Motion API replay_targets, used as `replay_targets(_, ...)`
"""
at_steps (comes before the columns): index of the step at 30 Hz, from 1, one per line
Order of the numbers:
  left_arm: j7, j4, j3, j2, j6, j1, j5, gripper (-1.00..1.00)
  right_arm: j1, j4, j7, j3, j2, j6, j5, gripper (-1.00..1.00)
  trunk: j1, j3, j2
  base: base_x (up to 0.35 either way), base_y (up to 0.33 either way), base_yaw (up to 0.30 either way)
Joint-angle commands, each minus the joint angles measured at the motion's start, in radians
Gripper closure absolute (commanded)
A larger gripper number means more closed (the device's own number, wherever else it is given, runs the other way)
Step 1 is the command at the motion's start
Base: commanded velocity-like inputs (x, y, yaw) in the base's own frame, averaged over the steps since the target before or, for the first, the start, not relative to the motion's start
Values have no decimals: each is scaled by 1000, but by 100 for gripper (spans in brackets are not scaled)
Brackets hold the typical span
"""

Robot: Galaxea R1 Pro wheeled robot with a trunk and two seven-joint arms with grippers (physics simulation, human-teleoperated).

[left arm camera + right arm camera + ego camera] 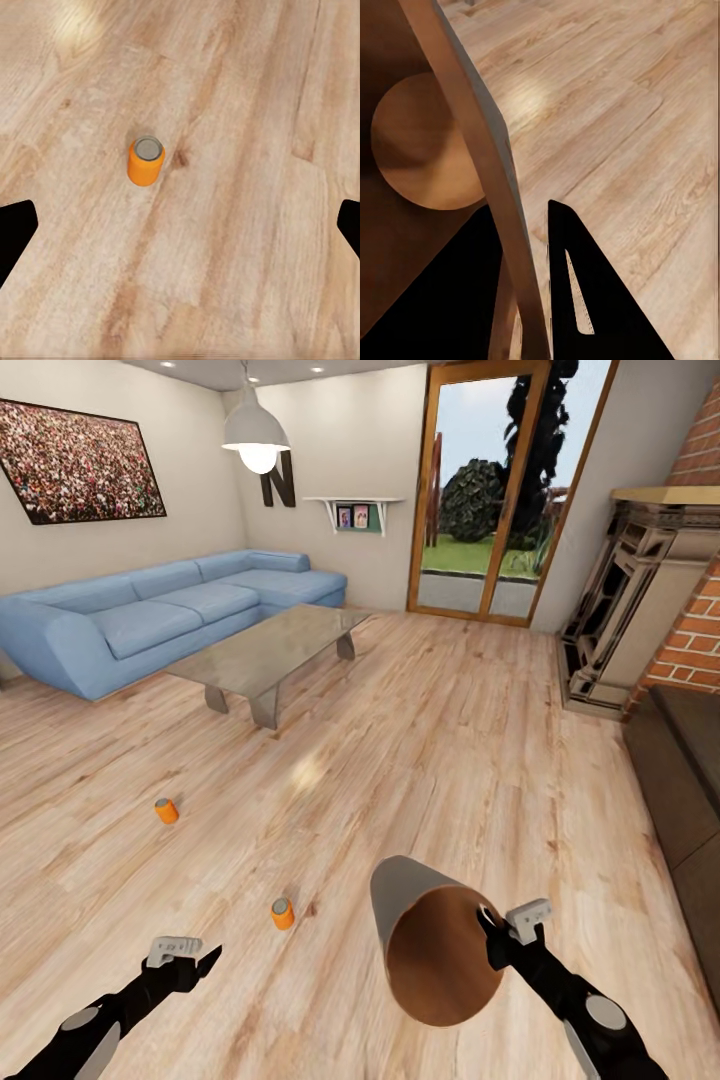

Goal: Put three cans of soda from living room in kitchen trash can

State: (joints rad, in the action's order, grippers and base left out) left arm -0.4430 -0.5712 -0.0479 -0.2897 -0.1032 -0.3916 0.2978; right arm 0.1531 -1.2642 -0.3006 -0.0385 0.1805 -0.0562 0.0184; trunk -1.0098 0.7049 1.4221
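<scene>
Two orange soda cans stand on the wood floor: the near can (283, 913) ahead of the open left end effector (190, 960), the far can (166, 811) further left. The right end effector (500, 935) clamps the trash can (430, 950) rim, carrying it tilted, seemingly to bring it to the cans.

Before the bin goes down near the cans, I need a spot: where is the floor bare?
Bare floor lies between coffee table and fireplace. Tighter around the near orange can, between left gripper and held trash can.
</scene>
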Motion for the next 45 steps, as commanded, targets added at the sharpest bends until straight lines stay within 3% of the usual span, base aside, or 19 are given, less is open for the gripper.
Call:
replay_targets(1,0,0,0,0,0,0,0,-100,6,-1,-8,0,0,-6,5,100,0,0,0,0,0,0)
replay_targets(7,0,0,0,0,0,0,0,-100,38,-1,-2,0,0,-33,-16,100,0,0,0,0,0,0)
replay_targets(17,-56,11,-52,-2,-55,17,7,-100,-22,70,8,44,-11,8,-66,100,38,-31,-70,0,0,0)
replay_targets(18,-80,11,-52,-2,-87,17,7,-100,-94,70,-55,44,-11,42,90,100,42,-35,-77,0,0,0)
replay_targets(22,-81,12,-53,-2,-88,17,7,-100,-97,74,-55,45,-13,46,90,100,58,-47,-105,0,0,0)
replay_targets(41,-83,11,-53,-2,-91,17,10,-100,-97,77,-56,45,-10,47,90,100,58,-47,-105,64,0,0)
replay_targets(43,-84,10,-52,-2,-91,17,10,-100,-97,76,-61,58,-5,47,90,100,58,-47,-105,148,0,0)
replay_targets(45,-84,10,-52,-2,-91,17,10,-100,-97,76,-67,95,2,47,90,100,58,-47,-105,136,0,0)
